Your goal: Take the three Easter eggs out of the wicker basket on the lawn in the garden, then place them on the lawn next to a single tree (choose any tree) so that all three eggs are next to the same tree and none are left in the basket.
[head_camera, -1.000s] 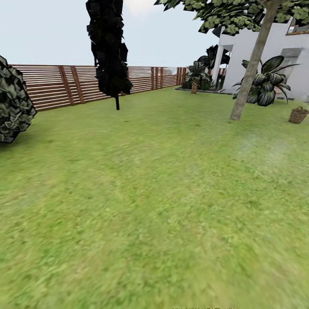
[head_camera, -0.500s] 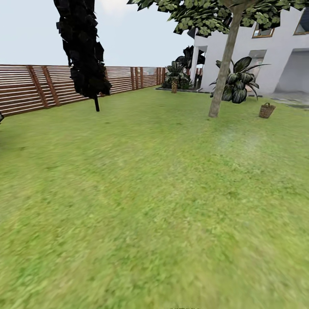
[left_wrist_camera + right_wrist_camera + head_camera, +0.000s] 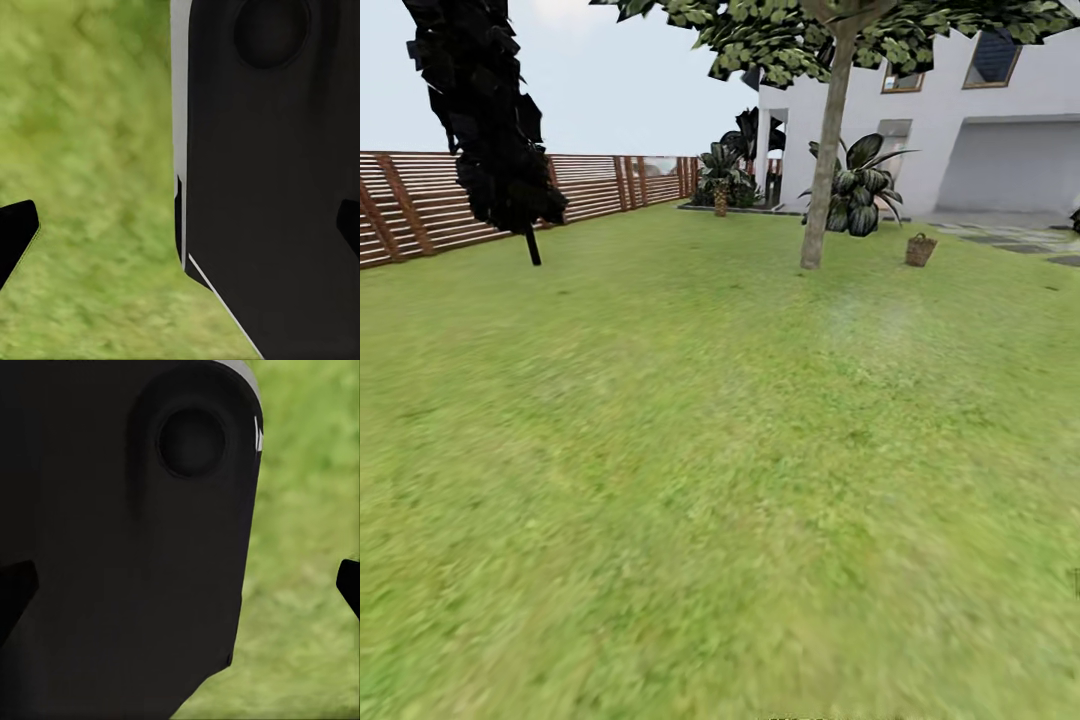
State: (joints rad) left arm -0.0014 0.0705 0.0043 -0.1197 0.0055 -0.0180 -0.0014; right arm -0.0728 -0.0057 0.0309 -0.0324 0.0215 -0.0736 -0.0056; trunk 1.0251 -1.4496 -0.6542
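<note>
The wicker basket (image 3: 920, 250) stands far off on the lawn (image 3: 690, 460), small and brown, to the right of the tree (image 3: 825, 170) with the pale trunk. At this distance the Easter eggs cannot be made out. In the left wrist view my left gripper (image 3: 180, 231) is open, its dark fingertips (image 3: 16, 229) far apart over grass and a black part of the robot. My right gripper (image 3: 180, 585) is likewise open, with one of its fingertips (image 3: 349, 583) at the picture's edge and nothing held.
A thin black-trunked dark tree (image 3: 485, 120) stands at the left before the brown slat fence (image 3: 600, 185). A white house (image 3: 960, 130) with big-leaved plants (image 3: 860, 195) and paving (image 3: 1020, 235) closes the far right. Open grass stretches from me to the tree.
The whole head view has swung to the right, so fence, trees and basket have slid leftward in the picture. The round bush at the left has left the view. Nothing itself moved.
</note>
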